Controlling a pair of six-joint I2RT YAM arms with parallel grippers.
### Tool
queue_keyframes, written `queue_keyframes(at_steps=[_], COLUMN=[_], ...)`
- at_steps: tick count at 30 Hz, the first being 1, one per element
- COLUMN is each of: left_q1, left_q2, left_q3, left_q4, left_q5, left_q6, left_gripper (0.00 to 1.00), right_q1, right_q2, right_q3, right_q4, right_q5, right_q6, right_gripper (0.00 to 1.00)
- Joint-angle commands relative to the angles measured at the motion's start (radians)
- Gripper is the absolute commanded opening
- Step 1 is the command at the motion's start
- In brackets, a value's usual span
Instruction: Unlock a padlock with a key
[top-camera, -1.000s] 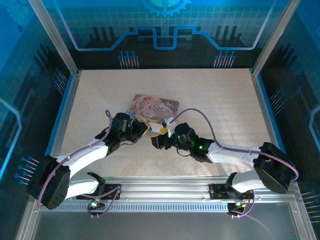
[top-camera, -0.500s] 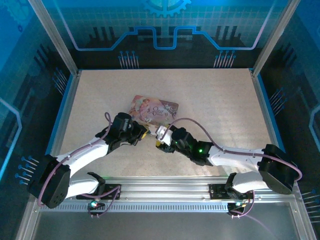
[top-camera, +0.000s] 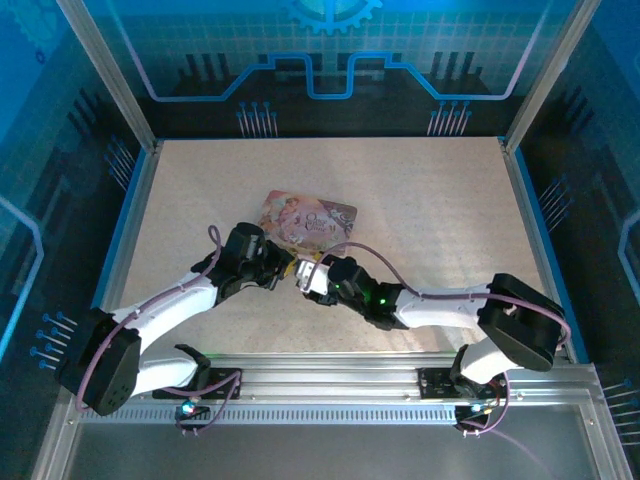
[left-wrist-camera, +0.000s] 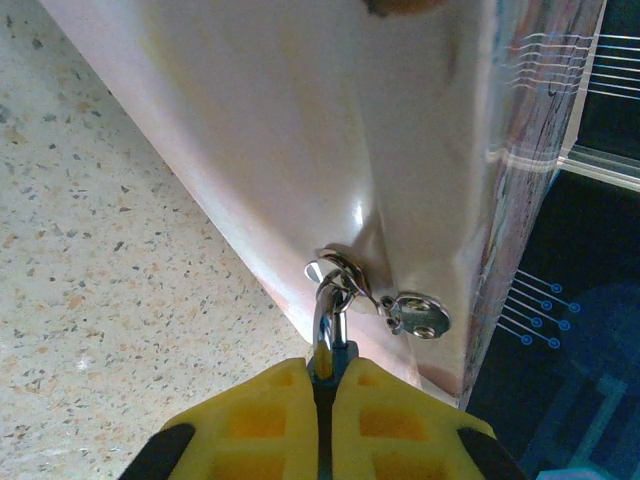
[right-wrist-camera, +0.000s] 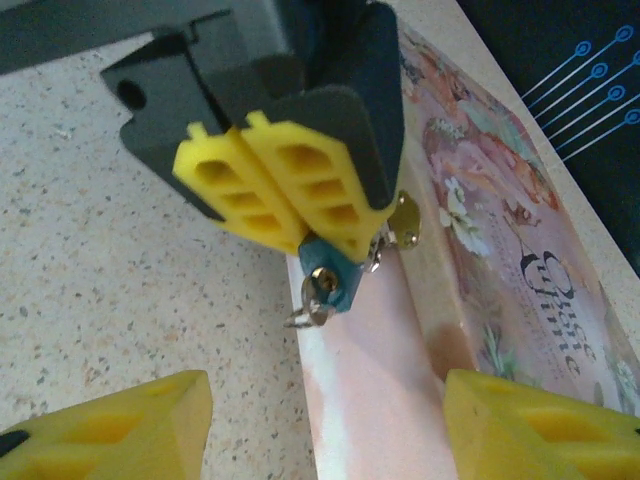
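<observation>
Speckled table (top-camera: 430, 200), left hand (left-wrist-camera: 325, 385) clamping padlock (right-wrist-camera: 328, 272) — right hand (right-wrist-camera: 325, 400) spread opposite.

Top cam: high, behind the bases, looking down on the whole surface (top-camera: 430, 200). Wrist cams close-up; right one faces left pincer (right-wrist-camera: 308, 240); both share padlock (left-wrist-camera: 322, 330) at its tip.

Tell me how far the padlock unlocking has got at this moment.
Done: the left gripper is clamped on the padlock, steadying it against the pink tin. In hand: the right gripper faces the keyhole end with its fingers wide apart, and the key seems to sit there, ungrasped. Left: grip the key, turn it, and free the shackle, which is looped through the tin's clasp.
</observation>
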Motion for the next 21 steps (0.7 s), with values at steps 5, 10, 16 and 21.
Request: queue_keyframes(at_steps=[5, 10, 16, 21], left_q1=[0.003, 0.003, 0.003, 0.003], left_q2=[-0.002, -0.002, -0.001, 0.002], left_q3=[0.035, 0.034, 0.032, 0.025], left_q4=[0.012, 0.014, 0.018, 0.024], left_q5=[0.031, 0.034, 0.036, 0.036], left_q6=[-0.016, -0.016, -0.018, -0.023], left_gripper=[0.00, 0.00, 0.00, 0.00], right_q1=[0.014, 0.015, 0.015, 0.014], right_q2=[0.053, 0.080, 0.108, 0.121], right_q3=[0.057, 0.074, 0.082, 0.083], right_q4=[0.068, 0.081, 0.090, 0.094], right_q5=[-0.036, -0.035, -0.020, -0.003], right_q6=[0.010, 0.016, 0.015, 0.018], right_gripper=[0.58, 0.53, 0.43, 0.33])
